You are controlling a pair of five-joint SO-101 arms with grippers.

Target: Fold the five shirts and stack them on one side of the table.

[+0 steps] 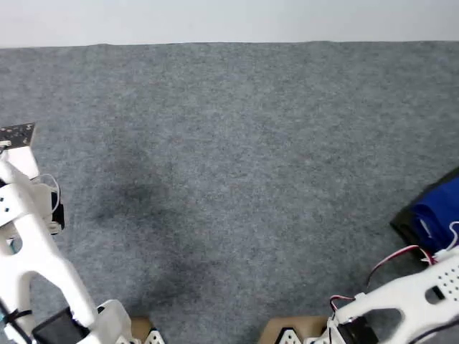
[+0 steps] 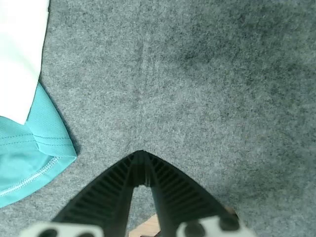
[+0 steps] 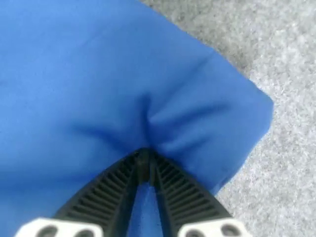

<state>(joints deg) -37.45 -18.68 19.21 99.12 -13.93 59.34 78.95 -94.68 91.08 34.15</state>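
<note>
A blue shirt (image 3: 98, 74) lies bunched at the table's right edge (image 1: 430, 217). My right gripper (image 3: 143, 152) is shut on the blue shirt, and the cloth puckers at its fingertips. A teal shirt (image 2: 24, 158) lies on the table with a white shirt (image 2: 19, 54) partly on top of it. Just beside them my left gripper (image 2: 142, 155) hangs shut over bare grey felt, holding nothing. In the high view the left arm (image 1: 29, 222) stands at the left edge and the right arm (image 1: 409, 294) at the lower right.
The grey felt table (image 1: 237, 158) stretches wide between the two arms. Its far edge meets a white wall (image 1: 229, 21). Both arm bases (image 1: 287, 333) sit at the near edge.
</note>
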